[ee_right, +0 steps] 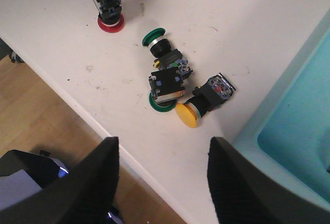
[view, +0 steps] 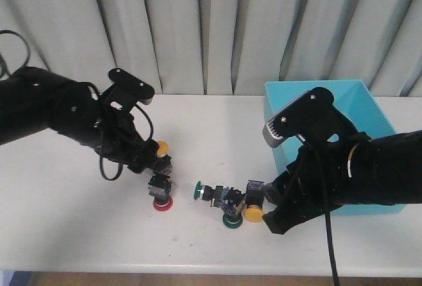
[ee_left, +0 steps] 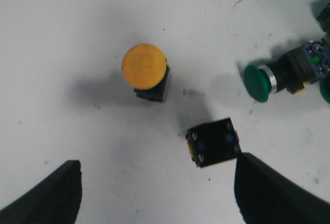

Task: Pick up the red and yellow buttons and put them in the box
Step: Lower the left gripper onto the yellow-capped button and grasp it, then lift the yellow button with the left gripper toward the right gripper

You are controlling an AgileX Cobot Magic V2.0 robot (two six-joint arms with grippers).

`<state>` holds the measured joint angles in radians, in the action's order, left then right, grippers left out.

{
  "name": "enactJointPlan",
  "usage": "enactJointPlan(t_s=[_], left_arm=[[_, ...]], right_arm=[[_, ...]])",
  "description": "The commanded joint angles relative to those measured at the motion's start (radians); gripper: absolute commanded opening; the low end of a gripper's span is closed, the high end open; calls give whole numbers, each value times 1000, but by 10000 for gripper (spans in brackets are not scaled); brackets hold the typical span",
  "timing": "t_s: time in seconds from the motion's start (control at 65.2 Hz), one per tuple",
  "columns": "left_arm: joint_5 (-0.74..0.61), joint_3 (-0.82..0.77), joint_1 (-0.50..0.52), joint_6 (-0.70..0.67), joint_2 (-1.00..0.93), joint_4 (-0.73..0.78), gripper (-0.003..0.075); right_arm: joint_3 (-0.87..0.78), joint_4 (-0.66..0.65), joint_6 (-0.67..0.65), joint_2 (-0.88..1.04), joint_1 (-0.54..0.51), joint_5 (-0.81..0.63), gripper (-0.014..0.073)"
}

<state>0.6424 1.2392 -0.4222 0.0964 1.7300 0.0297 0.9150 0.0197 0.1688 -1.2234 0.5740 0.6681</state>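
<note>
Near the middle of the counter [view: 59,200], two of my targets are sitting under my left arm: a yellow button [view: 161,147] standing cap-up on its black body, and just toward the front edge from it a red button [view: 162,201] resting cap-down with its body pointing up. I am hovering my left tool [ee_left: 157,195] above them with its fingers spread wide and nothing between them. In the left wrist view the upright yellow one [ee_left: 145,66] is lying ahead of my fingertips and slightly to one side of the gap, while the overturned body [ee_left: 213,142] of the red one is sitting closer, just beside one finger. Since the yellow cap is facing straight up at me, I am judging that a straight descent after a small forward shift would bracket it.

Toward the front edge on the box's side, a second yellow button [ee_right: 187,114] is lying on its side, its long axis running from the cap back to the black body, touching a cluster of green buttons [ee_right: 164,102]. My right tool [ee_right: 162,182] is hanging over the counter's front edge, spread open and empty, and this button is lying ahead of the gap. My right arm is clearly the nearer one for it, and the box [view: 369,105] is standing right behind that arm at the counter's right end.
</note>
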Motion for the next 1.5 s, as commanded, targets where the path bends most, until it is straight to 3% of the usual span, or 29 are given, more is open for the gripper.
enactJointPlan(t_s=[0.0,0.23,0.567,0.69,1.104,1.273,1.488], left_arm=[[-2,121,-6,-29,54,-10,586],[68,346,-6,-70,264,-10,586],[75,527,-5,-124,465,1,574],[86,541,-5,-124,488,21,514],[118,548,-5,-124,467,22,198],[158,548,-5,-124,404,22,153],[213,548,-5,-121,259,20,153]], right_arm=[[25,-3,12,19,0,-64,394],[25,-3,12,19,0,-72,394],[25,-3,12,19,0,-72,394],[25,-3,12,19,0,-71,394],[25,-3,12,19,0,-73,394],[25,-3,12,19,0,-73,394],[25,-5,12,19,0,-73,394]])
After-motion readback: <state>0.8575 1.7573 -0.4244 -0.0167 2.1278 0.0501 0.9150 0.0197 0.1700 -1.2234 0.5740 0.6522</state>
